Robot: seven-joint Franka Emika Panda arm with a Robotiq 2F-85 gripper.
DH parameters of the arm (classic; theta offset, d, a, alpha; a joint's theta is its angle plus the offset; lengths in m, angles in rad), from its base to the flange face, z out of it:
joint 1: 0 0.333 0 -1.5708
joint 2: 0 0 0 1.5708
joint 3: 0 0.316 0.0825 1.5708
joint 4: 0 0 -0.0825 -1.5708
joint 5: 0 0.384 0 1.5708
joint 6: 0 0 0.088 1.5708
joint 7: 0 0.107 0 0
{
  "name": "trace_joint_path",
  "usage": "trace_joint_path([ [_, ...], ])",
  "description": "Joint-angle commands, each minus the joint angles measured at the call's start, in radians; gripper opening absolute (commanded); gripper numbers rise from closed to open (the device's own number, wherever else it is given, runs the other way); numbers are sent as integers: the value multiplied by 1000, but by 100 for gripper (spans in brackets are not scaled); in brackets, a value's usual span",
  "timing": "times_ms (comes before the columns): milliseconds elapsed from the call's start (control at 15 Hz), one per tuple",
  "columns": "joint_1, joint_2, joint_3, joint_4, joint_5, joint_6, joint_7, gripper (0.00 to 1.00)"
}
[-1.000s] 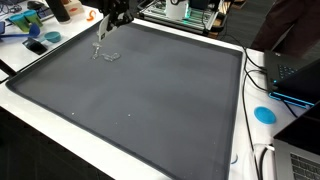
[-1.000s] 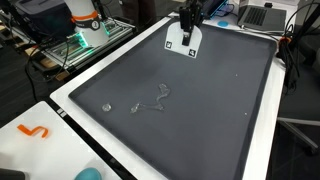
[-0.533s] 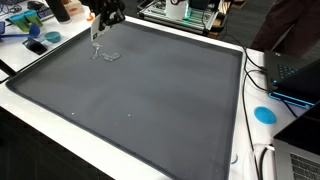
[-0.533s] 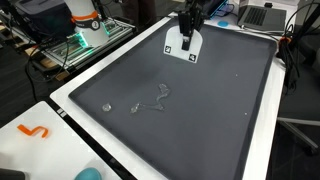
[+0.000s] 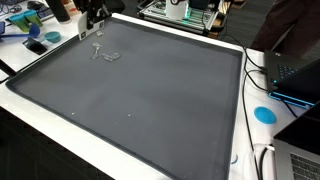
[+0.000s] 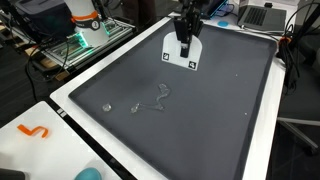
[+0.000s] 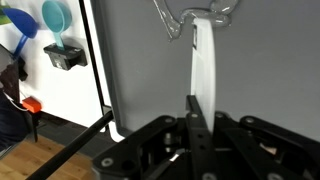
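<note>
Currently our pincer is clamped on a white card, which we see edge-on in the wrist view; in an exterior view the card shows black marks.

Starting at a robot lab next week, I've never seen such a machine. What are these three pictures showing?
It is a robot arm, steered by a person, with two fingers at its tip. Two pictures come from cameras standing outside the robot, looking across a big dark mat on a white table. The third comes from a camera on the wrist, looking along the fingers. The fingers are shut on a white card near one edge of the mat. On the mat lie a winding trail and a small blob of something clear and wet-looking.
</note>
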Motion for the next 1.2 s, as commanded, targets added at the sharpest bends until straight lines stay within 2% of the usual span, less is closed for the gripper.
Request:
trace_joint_path([
  [0, -35, -7, -4, -1, 117, 19, -99, 1],
  [600, -116, 1, -12, 44, 438, 5, -335, 1],
  [1133, -181, 5, -34, 56, 610, -20, -427, 1],
])
